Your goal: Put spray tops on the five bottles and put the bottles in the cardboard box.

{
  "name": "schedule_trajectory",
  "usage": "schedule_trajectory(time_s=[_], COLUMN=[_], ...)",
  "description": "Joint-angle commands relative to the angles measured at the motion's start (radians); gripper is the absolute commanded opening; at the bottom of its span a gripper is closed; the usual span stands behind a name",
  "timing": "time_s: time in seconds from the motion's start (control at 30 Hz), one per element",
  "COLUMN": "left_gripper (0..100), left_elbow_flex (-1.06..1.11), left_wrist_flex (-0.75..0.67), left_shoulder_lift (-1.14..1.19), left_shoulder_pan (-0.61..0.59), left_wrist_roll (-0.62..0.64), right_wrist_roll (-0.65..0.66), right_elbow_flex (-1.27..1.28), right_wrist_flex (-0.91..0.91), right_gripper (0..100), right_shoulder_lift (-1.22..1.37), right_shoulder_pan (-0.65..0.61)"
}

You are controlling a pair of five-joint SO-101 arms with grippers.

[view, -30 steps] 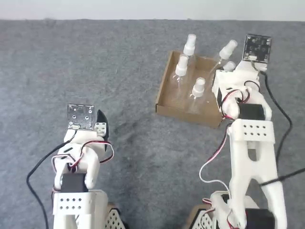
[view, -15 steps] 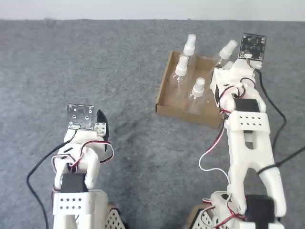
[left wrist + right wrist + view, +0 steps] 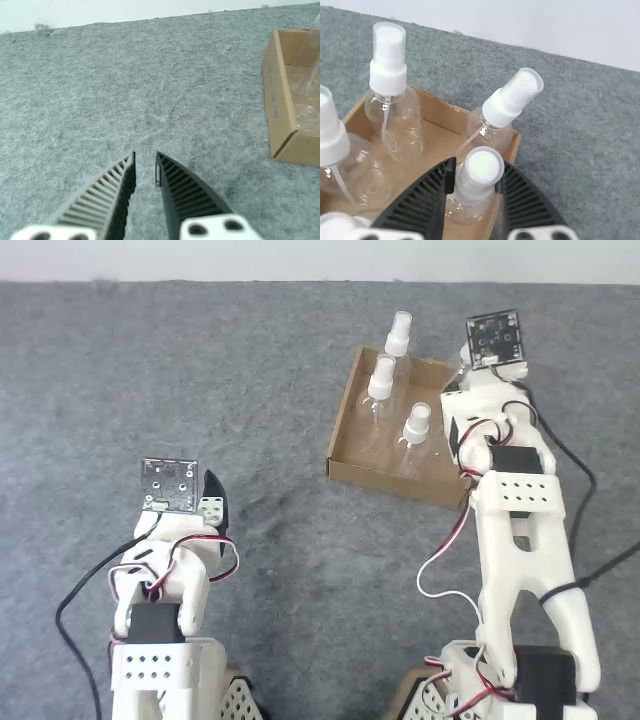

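Note:
Between the fingers of my right gripper (image 3: 478,167), which is shut on it, stands a clear bottle (image 3: 465,205) with a white spray top, low over the far right corner of the cardboard box (image 3: 437,107). Just behind it a second capped bottle (image 3: 512,100) leans at that corner. Three more capped bottles stand upright in the box (image 3: 345,415): one at the back (image 3: 398,335), one in the middle (image 3: 381,380), one nearer the front (image 3: 415,425). My left gripper (image 3: 145,156) hangs over bare carpet at the lower left, its tips open by a narrow gap and holding nothing.
Grey carpet (image 3: 200,370) covers the whole table, with open floor left of and in front of the box. The right arm (image 3: 515,510) reaches over the box's right wall. The box's near corner (image 3: 280,100) lies well to the side of my left gripper.
My right arm has swung left, and its gripper, open before, has come down and shut on the bottle at the box's corner. The left arm has stayed still.

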Motion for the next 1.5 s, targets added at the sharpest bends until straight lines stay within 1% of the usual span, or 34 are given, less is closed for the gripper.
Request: schedule_trajectory(time_s=[0.0, 0.1, 0.27, 0.47, 0.63, 0.87, 1.13, 1.2, 1.37, 1.47], left_gripper=[6, 6, 6, 6, 6, 6, 6, 6, 6, 6], left_elbow_flex=[-0.005, -0.005, -0.005, -0.005, -0.005, -0.005, -0.005, -0.005, -0.005, -0.005], left_wrist_flex=[-0.034, -0.034, -0.034, -0.034, -0.034, -0.034, -0.034, -0.034, -0.034, -0.034], left_shoulder_lift=[-0.017, -0.017, -0.017, -0.017, -0.017, -0.017, -0.015, -0.015, -0.015, -0.015], left_shoulder_pan=[0.002, 0.002, 0.002, 0.002, 0.002, 0.002, 0.002, 0.002, 0.002, 0.002], left_wrist_roll=[-0.006, -0.006, -0.006, -0.006, -0.006, -0.006, -0.006, -0.006, -0.006, -0.006], right_wrist_roll=[0.028, 0.043, 0.08, 0.129, 0.127, 0.126, 0.123, 0.11, -0.055, -0.066], right_elbow_flex=[-0.078, -0.078, -0.077, -0.072, -0.071, -0.071, -0.071, -0.071, -0.077, -0.081], right_wrist_flex=[-0.025, -0.028, -0.084, -0.071, -0.071, -0.071, -0.07, -0.07, -0.07, -0.071], right_gripper=[4.2, 4.2, 4.3, 4.3, 4.3, 4.3, 5.0, 9.4, 26.2, 32.0], right_shoulder_lift=[-0.016, -0.016, -0.016, -0.012, -0.007, -0.005, -0.016, -0.016, -0.016, -0.018], right_shoulder_pan=[-0.004, -0.004, -0.027, -0.074, -0.064, -0.013, -0.015, -0.019, -0.01, -0.018])
